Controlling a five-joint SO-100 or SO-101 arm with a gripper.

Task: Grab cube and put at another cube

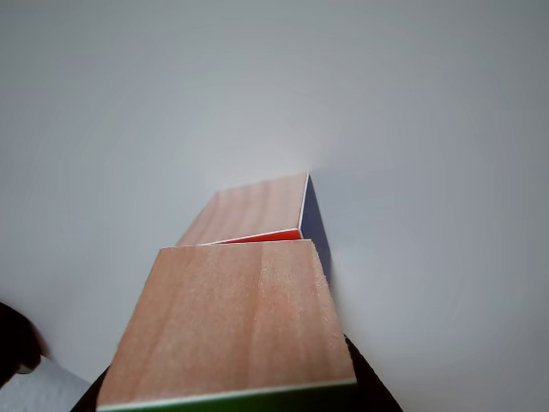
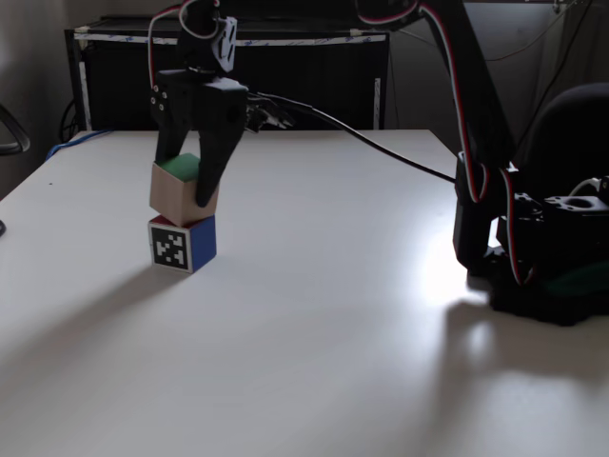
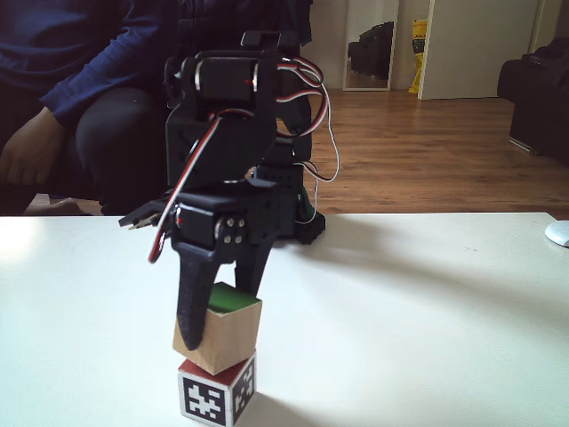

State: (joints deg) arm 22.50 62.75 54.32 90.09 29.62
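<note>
On another cube (image 2: 183, 244) | the cube (image 2: 181, 188) rests tilted | jaws pinching it

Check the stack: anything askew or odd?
Yes. The green-faced cube, held in the gripper, sits tilted and twisted on the red-and-navy cube rather than square, so its corners overhang. In a fixed view it also leans.

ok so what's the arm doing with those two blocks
The arm's pincer is shut on the green-faced cube and has it on top of the other cube, the one with red and navy faces and a black-and-white marker. The top cube sits skewed, turned and slightly tilted relative to the lower one, on the white table. A seated person is behind the arm.
</note>
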